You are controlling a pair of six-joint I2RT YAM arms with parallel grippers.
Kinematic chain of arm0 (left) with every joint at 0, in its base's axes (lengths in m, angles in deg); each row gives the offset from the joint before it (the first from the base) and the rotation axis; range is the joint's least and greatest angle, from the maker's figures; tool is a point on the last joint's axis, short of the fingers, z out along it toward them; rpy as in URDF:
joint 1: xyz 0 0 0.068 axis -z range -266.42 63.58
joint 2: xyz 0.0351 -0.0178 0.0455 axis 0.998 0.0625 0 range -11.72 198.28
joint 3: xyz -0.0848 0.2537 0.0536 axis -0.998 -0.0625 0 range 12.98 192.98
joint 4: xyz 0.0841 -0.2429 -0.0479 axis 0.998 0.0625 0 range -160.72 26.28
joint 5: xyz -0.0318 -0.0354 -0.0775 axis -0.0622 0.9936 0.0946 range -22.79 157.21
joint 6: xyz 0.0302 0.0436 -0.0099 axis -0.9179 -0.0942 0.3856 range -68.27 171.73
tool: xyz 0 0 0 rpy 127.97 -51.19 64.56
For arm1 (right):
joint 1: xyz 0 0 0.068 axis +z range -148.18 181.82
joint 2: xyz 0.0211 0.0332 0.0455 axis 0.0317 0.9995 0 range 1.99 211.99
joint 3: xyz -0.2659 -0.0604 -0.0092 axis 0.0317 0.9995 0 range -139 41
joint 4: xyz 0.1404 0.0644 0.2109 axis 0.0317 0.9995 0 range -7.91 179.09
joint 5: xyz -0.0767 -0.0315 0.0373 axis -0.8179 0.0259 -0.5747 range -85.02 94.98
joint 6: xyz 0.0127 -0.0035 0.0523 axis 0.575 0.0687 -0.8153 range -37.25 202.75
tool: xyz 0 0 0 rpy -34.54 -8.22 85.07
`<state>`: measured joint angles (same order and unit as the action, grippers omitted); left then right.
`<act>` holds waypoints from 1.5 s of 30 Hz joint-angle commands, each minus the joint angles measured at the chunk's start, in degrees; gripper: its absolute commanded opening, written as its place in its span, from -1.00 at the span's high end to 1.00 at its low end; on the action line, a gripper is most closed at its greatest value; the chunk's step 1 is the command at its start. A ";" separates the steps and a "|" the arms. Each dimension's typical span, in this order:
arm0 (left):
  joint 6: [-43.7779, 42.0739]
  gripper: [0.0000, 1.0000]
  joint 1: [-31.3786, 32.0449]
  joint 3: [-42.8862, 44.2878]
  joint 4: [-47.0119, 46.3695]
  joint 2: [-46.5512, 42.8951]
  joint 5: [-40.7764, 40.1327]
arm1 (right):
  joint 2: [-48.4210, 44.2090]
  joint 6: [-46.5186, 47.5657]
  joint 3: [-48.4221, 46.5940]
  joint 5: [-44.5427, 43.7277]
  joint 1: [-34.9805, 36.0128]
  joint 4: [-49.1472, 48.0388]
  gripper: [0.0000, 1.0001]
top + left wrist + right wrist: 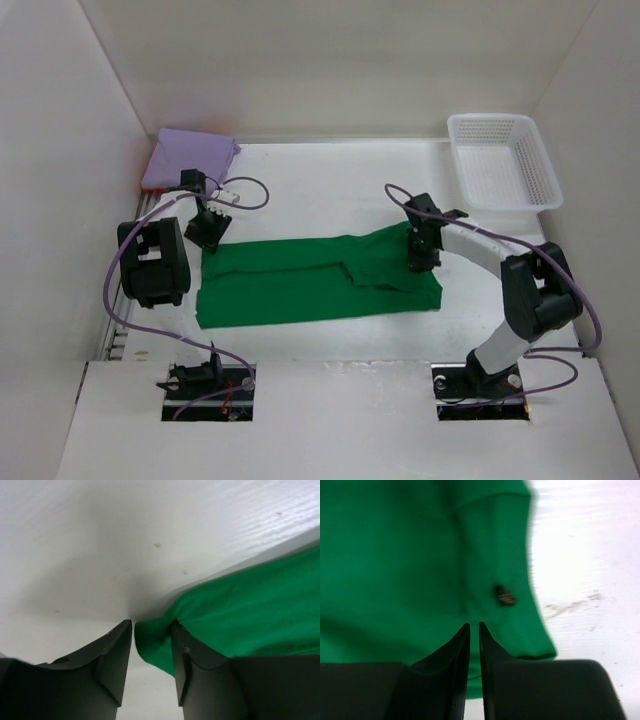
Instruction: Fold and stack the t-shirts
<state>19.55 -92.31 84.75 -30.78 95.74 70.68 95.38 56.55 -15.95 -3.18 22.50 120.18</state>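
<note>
A green t-shirt (300, 285) lies flat across the middle of the table, folded into a long band. My left gripper (208, 235) is at its back left corner. In the left wrist view it (152, 625) is open, and a bunched corner of the green t-shirt (260, 605) sits between the fingers against the right one. My right gripper (422, 262) is over the shirt's right end. In the right wrist view it (474, 625) is shut to a thin slit above the green cloth (395, 555), with no fold seen pinched. A folded lavender t-shirt (190, 158) lies at the back left, with an orange tinge at its left edge.
A white lattice basket (490, 120) stands at the back right corner. White walls close in the table on the left, back and right. Purple cables loop around both arms. A small dark label (505, 596) shows on the green shirt near its right hem.
</note>
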 commanded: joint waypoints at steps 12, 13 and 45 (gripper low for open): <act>1.07 -0.06 -3.03 2.94 -3.29 -1.82 -3.90 | 0.82 10.72 -11.68 -0.54 24.79 -4.16 0.53; 1.25 -0.07 -3.21 2.85 -3.21 -1.82 -3.90 | 2.49 10.73 -12.65 -0.45 25.40 -4.07 0.51; 1.34 -0.12 -3.47 1.97 -3.12 -1.11 -3.90 | 11.30 12.83 -17.41 2.53 28.75 -3.37 0.97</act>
<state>20.64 -95.41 85.58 -32.86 95.74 67.20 108.69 69.06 -31.82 -1.39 50.65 116.38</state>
